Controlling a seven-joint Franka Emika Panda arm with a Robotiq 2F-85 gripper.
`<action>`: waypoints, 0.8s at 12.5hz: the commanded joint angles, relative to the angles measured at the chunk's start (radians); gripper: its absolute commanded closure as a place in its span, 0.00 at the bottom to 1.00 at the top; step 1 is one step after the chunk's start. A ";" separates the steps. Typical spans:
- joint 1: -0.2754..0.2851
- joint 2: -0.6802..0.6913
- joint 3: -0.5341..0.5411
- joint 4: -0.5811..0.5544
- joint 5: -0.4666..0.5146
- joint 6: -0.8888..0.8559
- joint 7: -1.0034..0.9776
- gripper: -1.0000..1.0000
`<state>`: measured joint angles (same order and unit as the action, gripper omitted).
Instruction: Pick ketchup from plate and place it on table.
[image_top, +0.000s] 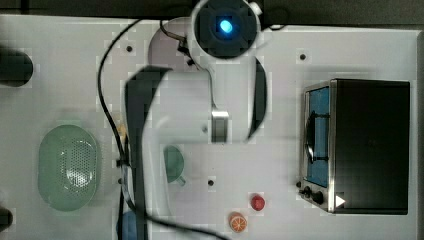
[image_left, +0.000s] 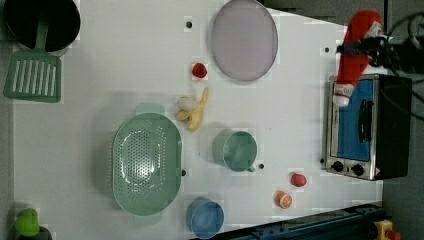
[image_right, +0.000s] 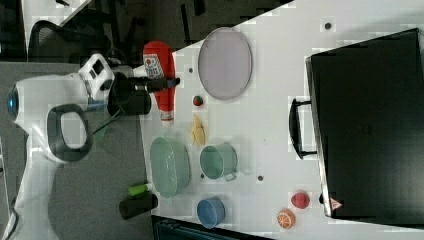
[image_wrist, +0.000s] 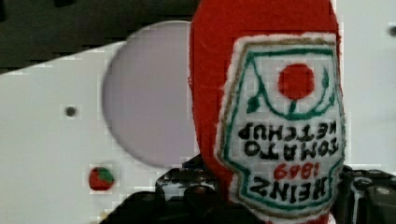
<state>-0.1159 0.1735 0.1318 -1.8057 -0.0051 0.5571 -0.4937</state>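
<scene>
1. The gripper (image_right: 161, 83) is clamping the ketchup (image_right: 159, 80) across its middle, dark fingers (image_right: 170, 81) pressing on either side of the body; in the right view this is sitting in the upper left of the frame, overlapping the table's upper left corner as that view shows it.
2. In the left view the ketchup (image_left: 356, 52) is hanging in the upper right of the frame, cap end pointing down the picture, above the toaster oven (image_left: 367, 127).
3. The pick is looking done: the plate (image_left: 244, 39), upper centre of the left view, is lying bare, and the bottle is being carried clear of it.
4. The placing is what I judge to be remaining: lowering the bottle onto a free stretch of the table (image_left: 125, 55) and letting go.
5. In the wrist view the ketchup (image_wrist: 271, 107) is showing as a soft, plush-looking red bottle with a stitched white label reading tomato ketchup, printed upside down in the picture.
6. The plate (image_wrist: 147, 95) is lying behind it, with a small strawberry (image_wrist: 101, 178) nearby.
</scene>
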 joint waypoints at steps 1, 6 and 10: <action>-0.044 -0.052 -0.021 -0.205 -0.006 0.027 -0.023 0.40; -0.044 -0.099 -0.030 -0.485 -0.005 0.202 -0.023 0.40; -0.044 -0.020 -0.036 -0.573 -0.005 0.325 -0.023 0.40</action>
<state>-0.1575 0.1783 0.0945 -2.4160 -0.0078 0.8545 -0.4939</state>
